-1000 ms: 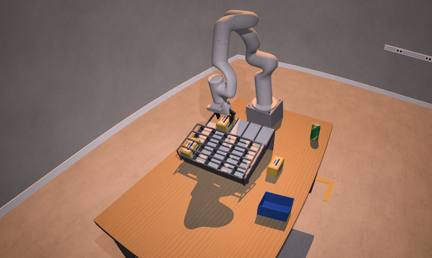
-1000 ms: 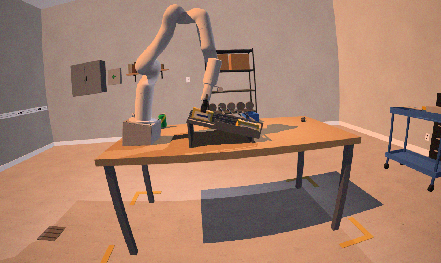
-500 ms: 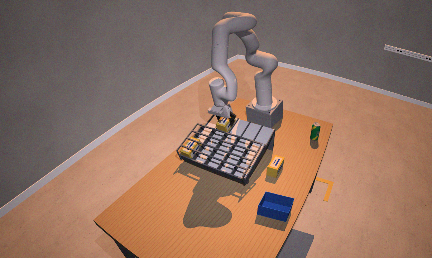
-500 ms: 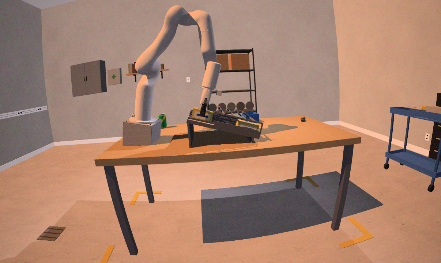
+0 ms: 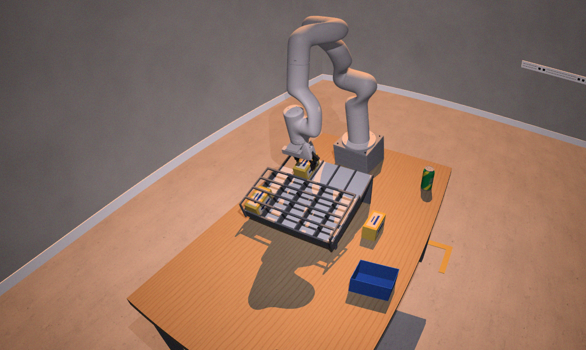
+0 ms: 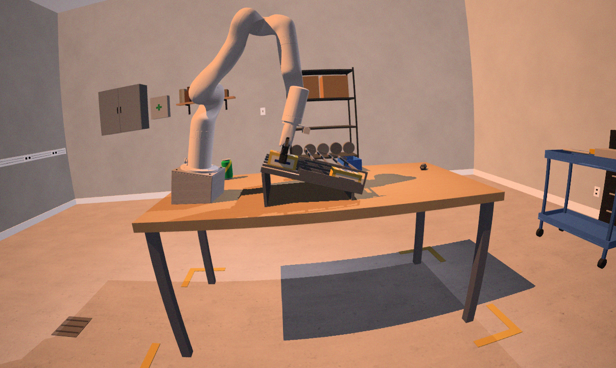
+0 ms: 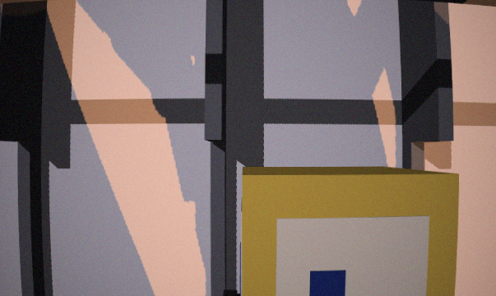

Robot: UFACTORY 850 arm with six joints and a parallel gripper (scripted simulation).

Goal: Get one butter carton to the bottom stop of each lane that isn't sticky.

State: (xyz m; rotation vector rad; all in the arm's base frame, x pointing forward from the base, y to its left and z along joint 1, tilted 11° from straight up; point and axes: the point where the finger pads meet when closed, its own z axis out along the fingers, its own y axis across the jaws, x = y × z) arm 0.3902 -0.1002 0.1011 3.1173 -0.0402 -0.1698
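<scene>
One carton is gripped by the jaws at the shelf's top, another lying at 7 o'clock.

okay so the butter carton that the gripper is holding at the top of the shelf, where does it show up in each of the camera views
Top: the held butter carton is just above picture centre, at the sloped shelf's upper end, under the gripper.
Exterior: it is left of centre, at the shelf's raised left end.
Wrist: it fills the lower right.
Shared landmark: the shelf's dark lane dividers.
</scene>
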